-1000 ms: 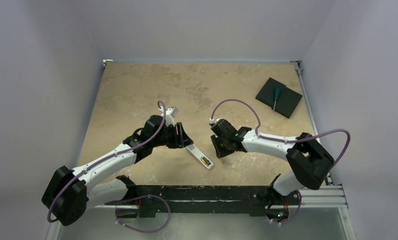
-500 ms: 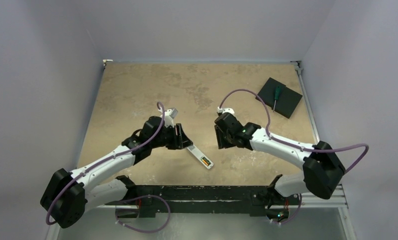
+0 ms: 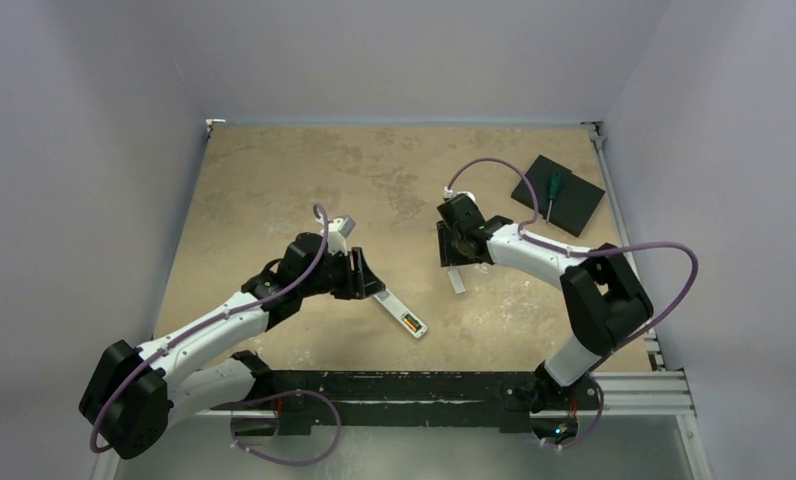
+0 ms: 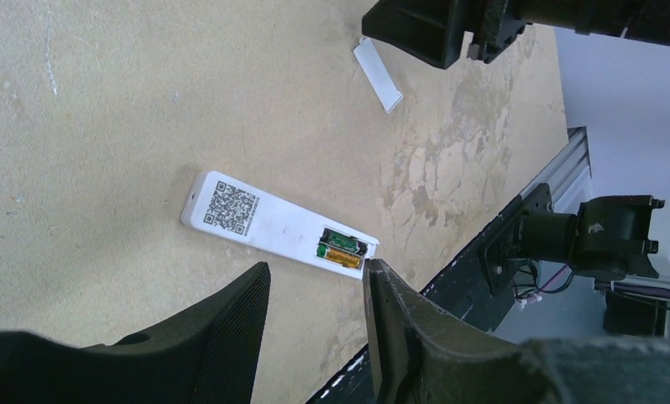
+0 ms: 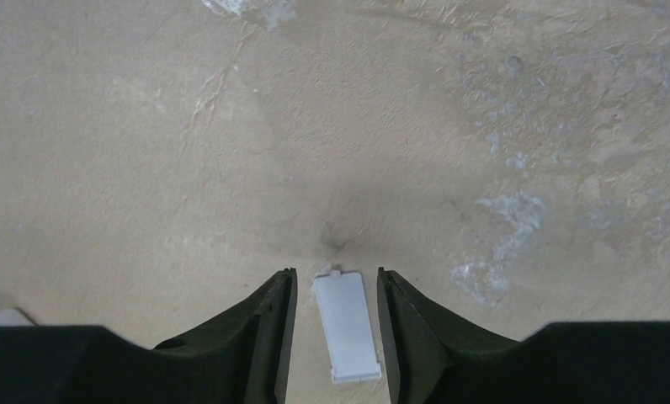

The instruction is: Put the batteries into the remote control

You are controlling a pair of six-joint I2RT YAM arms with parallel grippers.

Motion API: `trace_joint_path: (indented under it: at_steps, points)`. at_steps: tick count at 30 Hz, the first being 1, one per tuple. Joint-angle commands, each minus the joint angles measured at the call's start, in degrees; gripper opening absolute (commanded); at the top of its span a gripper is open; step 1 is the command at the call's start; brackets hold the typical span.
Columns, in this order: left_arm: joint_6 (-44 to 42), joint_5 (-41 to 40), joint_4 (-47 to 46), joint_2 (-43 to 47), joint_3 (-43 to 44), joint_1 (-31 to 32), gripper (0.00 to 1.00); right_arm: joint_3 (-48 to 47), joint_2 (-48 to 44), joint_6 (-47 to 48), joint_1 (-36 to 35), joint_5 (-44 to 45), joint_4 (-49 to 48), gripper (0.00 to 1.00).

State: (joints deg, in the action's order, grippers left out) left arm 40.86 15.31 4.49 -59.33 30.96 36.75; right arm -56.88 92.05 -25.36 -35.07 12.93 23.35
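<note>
At centre, the right claw (image 5: 336,279) points down, released astride a cover (image 5: 346,326); the left claw (image 4: 316,271) gapes over the remote control (image 4: 264,220).

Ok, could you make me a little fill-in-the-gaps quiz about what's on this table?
1. The remote control lies face ___, QR code showing.
2. The right pincer hangs over the loose white cover, its jaws ___.
3. The screwdriver on the black pad has a ___ handle.
Missing words: down, open, green.
</note>
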Motion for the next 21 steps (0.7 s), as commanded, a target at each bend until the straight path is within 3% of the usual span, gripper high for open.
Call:
trace_joint_path:
  at_steps: [1,21]
  points:
    - [-1.3,0.3,-0.4,0.1,0.2,-0.3,0.45,-2.1,2.1,1.7,1.7,-1.7,-3.3,0.47]
    - [-1.5,0.8,-0.9,-0.5,0.1,-0.3,0.45,6.2,2.2,2.0,2.0,-4.9,-4.8,0.43]
